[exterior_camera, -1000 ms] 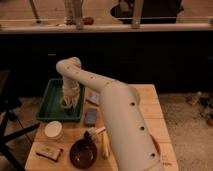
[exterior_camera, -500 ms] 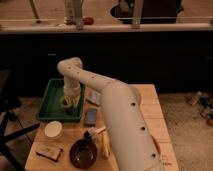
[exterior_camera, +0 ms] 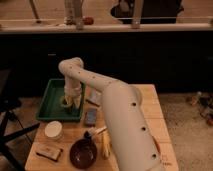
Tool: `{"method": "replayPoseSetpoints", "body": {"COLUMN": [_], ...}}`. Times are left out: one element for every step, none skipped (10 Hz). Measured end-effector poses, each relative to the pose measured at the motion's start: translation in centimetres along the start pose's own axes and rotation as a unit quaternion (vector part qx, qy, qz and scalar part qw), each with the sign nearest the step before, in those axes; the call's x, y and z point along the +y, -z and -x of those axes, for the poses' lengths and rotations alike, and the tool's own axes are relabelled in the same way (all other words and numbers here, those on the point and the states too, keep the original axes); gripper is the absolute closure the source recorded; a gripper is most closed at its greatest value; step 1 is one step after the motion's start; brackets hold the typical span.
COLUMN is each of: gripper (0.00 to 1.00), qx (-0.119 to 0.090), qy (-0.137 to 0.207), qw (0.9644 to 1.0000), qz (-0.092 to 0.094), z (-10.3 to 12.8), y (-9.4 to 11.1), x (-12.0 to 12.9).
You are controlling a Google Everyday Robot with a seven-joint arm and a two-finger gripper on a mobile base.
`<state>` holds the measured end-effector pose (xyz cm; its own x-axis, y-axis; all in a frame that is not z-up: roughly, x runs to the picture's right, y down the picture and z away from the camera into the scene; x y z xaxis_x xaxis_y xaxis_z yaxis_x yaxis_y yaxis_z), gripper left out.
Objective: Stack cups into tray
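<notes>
Two cups in view: the yellow-green cup [exterior_camera: 66,101] sits inside my tray area, on the right part of the green tray [exterior_camera: 50,102], and the cream-white cup [exterior_camera: 53,130] stands outside it on the wooden table [exterior_camera: 150,107], just in front of the tray's near rim. My gripper [exterior_camera: 71,101] is down over the tray's right side, right at the yellow-green cup, with my white arm [exterior_camera: 117,120] reaching across from the lower right, elbow bent above the tray. The gripper points steeply down, part open, but I cannot tell if it has hold of that cup; the wrist hides the contact. Tray lies at the table's left rear corner, long side running away from the front edge. On the table just right of the tray: a flat grey packet [exterior_camera: 94,97] and a small dark blue packet [exterior_camera: 91,116] nearer the front. Front of table: dark maroon bowl [exterior_camera: 83,152], a long yellow banana-like item [exterior_camera: 105,145] lying beside it, and a brown flat bar [exterior_camera: 49,152] at the front left corner. Dark counter wall behind the table.
</notes>
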<state>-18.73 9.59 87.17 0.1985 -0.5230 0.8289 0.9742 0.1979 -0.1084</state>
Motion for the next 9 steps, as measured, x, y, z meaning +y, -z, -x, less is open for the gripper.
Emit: {"method": "replayPoseSetpoints", "body": {"gripper": [0.54,0.54,0.54,0.54,0.53,0.49,0.44,0.39,0.38], "qx": [-0.001,-0.002,-0.003,-0.003,-0.004,-0.005,-0.008,-0.01,-0.011], "qy": [-0.001,-0.003,-0.004,-0.005,-0.006,-0.006,-0.007,-0.008,-0.009], "qw": [1.0,1.0,1.0,1.0,1.0,1.0,0.9999,0.9999,0.9999], "qz": [0.0,0.001,0.002,0.003,0.003,0.003,0.004,0.003,0.005], "z": [0.0,0.1,0.1,0.2,0.2,0.2,0.4,0.6,0.6], "y": [0.0,0.1,0.2,0.3,0.3,0.3,0.2,0.3,0.2], "x": [0.2,0.3,0.6,0.7,0.8,0.9,1.0,1.0,1.3]}}
